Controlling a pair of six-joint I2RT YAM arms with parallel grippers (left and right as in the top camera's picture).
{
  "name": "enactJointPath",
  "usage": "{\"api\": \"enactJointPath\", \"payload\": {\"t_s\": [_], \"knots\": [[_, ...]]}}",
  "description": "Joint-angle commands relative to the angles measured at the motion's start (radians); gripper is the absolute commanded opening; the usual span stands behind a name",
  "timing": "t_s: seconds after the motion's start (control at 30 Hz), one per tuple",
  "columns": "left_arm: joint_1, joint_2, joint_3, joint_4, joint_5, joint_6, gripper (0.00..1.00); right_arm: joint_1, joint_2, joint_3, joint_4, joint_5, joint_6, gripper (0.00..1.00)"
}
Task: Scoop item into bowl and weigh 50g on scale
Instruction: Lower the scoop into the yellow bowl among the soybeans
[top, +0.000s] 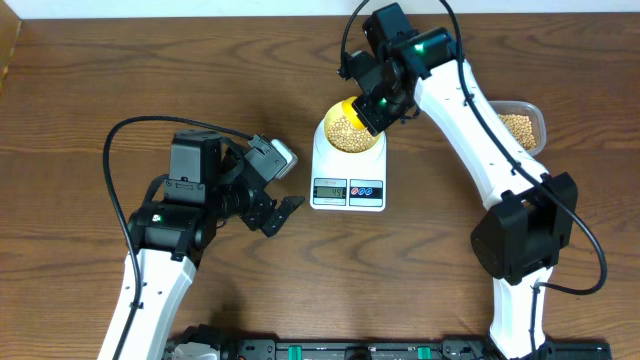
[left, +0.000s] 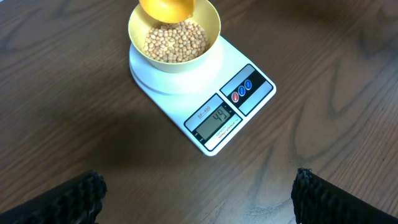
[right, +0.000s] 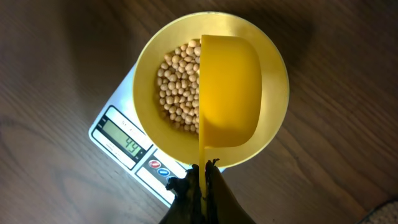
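The pale yellow bowl (top: 326, 128) (left: 211, 26) (right: 275, 93) stands on the white scale (top: 348, 192) (left: 249, 93) (right: 115, 124), whose display reads 49. Tan beans (top: 350, 138) (left: 177, 42) (right: 177, 81), the item, cover the bowl's bottom. My right gripper (top: 375, 105) (right: 204, 171) is shut on the thin handle of a brighter yellow scoop (top: 346, 108) (left: 166, 7) (right: 230, 87), held tipped on its side just over the bowl. No beans show in the scoop. My left gripper (top: 281, 216) (left: 199, 180) hovers open over bare table left of the scale, holding nothing.
A clear plastic tub (top: 520, 125) with more beans sits at the right, behind the right arm. The left arm's base and cable lie at the front left. A dark rail runs along the table's front edge.
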Motion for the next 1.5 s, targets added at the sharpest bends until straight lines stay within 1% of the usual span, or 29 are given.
{"api": "enactJointPath", "payload": {"t_s": [0.0,0.3,0.5,0.7,1.0,1.47], "knots": [[0.005,0.0,-0.002,-0.003,0.009,0.013,0.98,0.013,0.009,-0.029,0.003,-0.003,-0.013,0.01],[0.005,0.0,-0.002,-0.003,0.009,0.014,0.98,0.029,0.009,-0.04,0.006,-0.003,-0.012,0.01],[0.005,0.0,-0.002,-0.003,0.009,0.013,0.97,0.031,0.009,-0.041,0.039,-0.003,-0.014,0.01],[0.005,0.0,-0.002,-0.003,0.009,0.013,0.98,0.051,0.009,-0.047,0.04,0.009,-0.079,0.01],[0.005,0.0,-0.002,-0.003,0.009,0.014,0.98,0.059,0.01,-0.05,0.042,0.076,-0.088,0.01],[0.005,0.0,-0.002,-0.003,0.009,0.014,0.98,0.059,0.012,-0.053,0.053,0.087,-0.161,0.01]]}}
